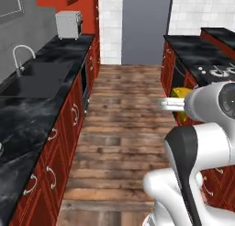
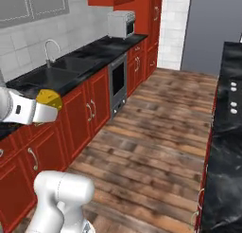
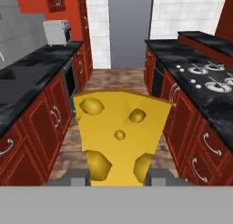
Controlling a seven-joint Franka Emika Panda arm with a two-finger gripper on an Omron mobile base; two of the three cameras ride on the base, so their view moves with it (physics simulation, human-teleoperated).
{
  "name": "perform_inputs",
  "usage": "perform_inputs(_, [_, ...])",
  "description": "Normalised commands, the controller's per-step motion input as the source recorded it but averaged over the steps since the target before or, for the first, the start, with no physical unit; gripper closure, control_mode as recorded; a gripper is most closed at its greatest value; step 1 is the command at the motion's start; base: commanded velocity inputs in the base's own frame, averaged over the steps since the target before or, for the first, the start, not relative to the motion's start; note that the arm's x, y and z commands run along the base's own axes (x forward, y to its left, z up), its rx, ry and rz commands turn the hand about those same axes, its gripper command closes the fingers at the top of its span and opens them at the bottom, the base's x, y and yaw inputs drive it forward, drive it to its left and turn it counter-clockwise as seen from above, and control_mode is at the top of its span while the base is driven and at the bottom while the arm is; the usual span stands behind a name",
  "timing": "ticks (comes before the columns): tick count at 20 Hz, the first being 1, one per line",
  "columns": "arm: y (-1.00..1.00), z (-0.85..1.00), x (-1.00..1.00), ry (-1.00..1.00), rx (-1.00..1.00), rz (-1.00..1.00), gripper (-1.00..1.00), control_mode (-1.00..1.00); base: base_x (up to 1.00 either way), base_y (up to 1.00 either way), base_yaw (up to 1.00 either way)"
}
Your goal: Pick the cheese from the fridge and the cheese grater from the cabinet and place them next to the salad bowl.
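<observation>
The cheese [image 3: 120, 136] is a yellow wedge with rounded holes, standing between my two dark fingertips [image 3: 77, 175] at the bottom of the hand view. My gripper [image 3: 118, 177] is shut on it and carries it over the wooden floor of the kitchen aisle. In the left base view the cheese [image 1: 181, 92] peeks out at the end of my white hand, at my gripper [image 1: 176, 103]. In the right base view the cheese [image 2: 49, 98] shows from behind my gripper [image 2: 47, 109]. The cheese grater, the fridge's shelves and the salad bowl are out of view.
Black counters on red lower cupboards [image 1: 55, 142] line both sides of the floor [image 1: 119, 119]. On the left are a sink with a faucet [image 1: 20, 55], a built-in oven [image 2: 118, 83] and a white microwave [image 1: 69, 24]. A stove top [image 1: 220, 71] lies on the right.
</observation>
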Motion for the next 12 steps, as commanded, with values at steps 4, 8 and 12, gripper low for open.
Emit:
perform_inputs(4, [0.00,0.00,0.00,0.00,0.00,0.00,1.00,1.00,0.20,0.97,0.55])
perform_inputs(8, [0.00,0.00,0.00,0.00,0.00,0.00,1.00,1.00,0.14,0.83,0.62])
perform_inputs(12, [0.00,0.00,0.00,0.00,0.00,0.00,1.00,1.00,0.00,0.37,0.67])
